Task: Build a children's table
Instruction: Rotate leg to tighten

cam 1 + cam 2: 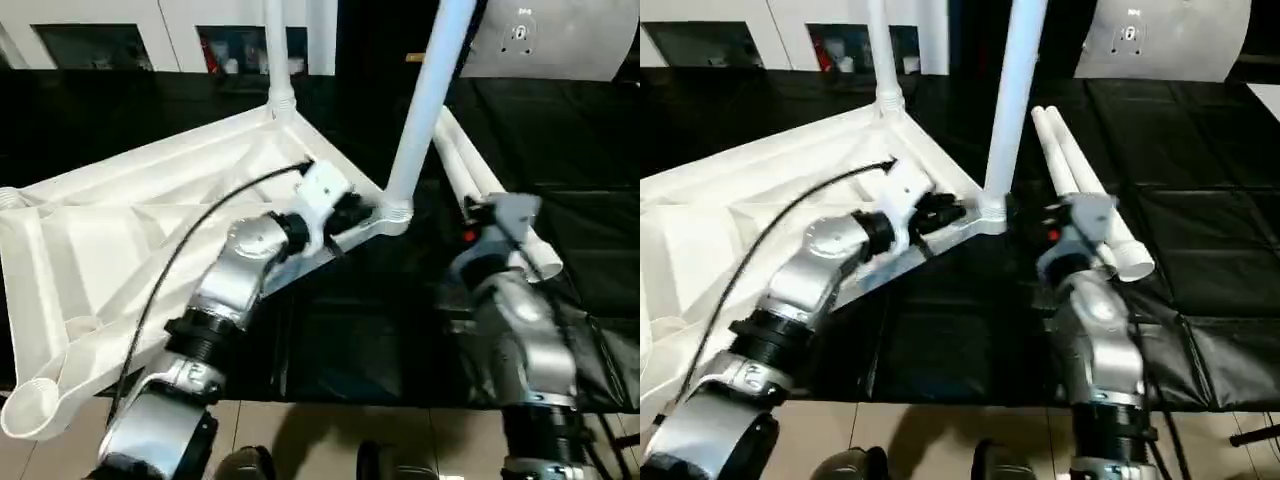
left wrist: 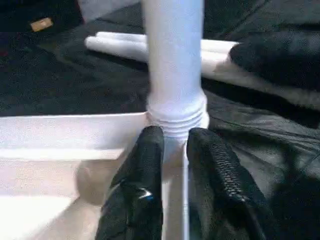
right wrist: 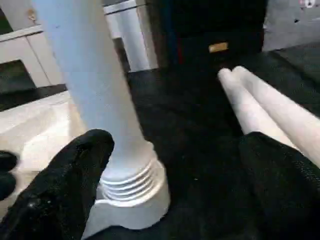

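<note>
The children's table top [image 1: 130,220] lies upside down on a black-covered surface, ribbed underside up. Two white legs stand in its corner sockets, a far one [image 1: 277,50] and a near one [image 1: 425,100]. Two loose legs [image 1: 470,165] lie side by side to the right. My left gripper [image 2: 175,137] sits at the top's rim just before the near socket [image 1: 395,213]. Its fingers are slightly apart, astride the thin rim. My right gripper [image 3: 177,150] stands wide open beside the near leg's threaded base [image 3: 130,180], holding nothing.
White cabinets line the back wall and a grey panel [image 1: 550,40] stands at the back right. A black cable [image 1: 200,215] arcs over my left forearm. The black cover ends at a front edge [image 1: 380,400], with tiled floor below.
</note>
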